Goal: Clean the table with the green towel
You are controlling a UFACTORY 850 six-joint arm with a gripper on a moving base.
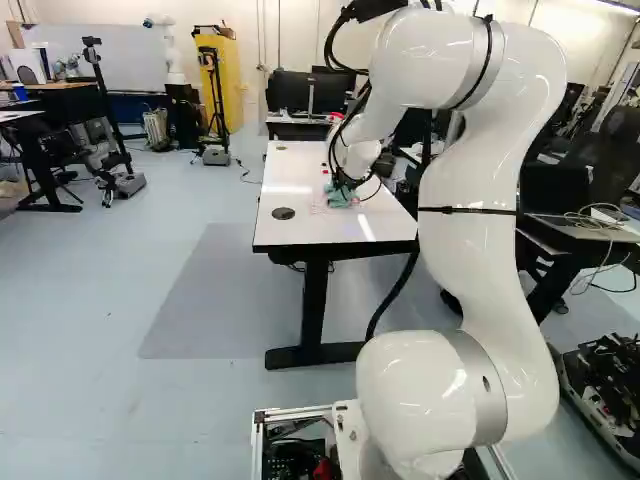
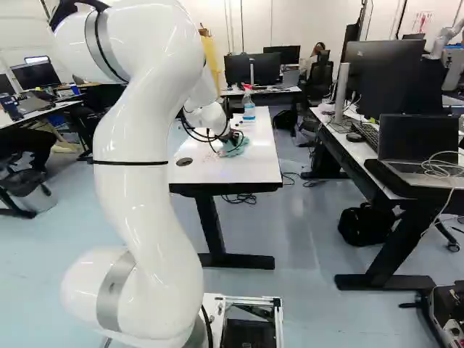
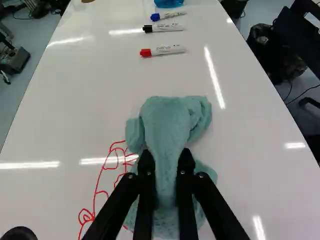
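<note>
Over the white table (image 1: 300, 235), my gripper (image 1: 342, 188) is low at the green towel (image 1: 338, 198). In the wrist view the gripper (image 3: 166, 167) is shut on the green towel (image 3: 167, 122), which bunches up between both fingers and spreads on the tabletop ahead of and beneath them. Red marker lines (image 3: 99, 185) are drawn on the table beside the towel, and some run up to its edge. Whatever lies under the towel is hidden.
Ahead of the towel lie a red-capped marker (image 3: 162, 50), a black-capped marker (image 3: 164, 28) and a blue-capped marker (image 3: 168, 15). A spray bottle (image 2: 249, 109) stands beyond them. Another desk (image 2: 377, 174) with monitors and a laptop is right of the table. Another robot (image 1: 172, 50) stands far back.
</note>
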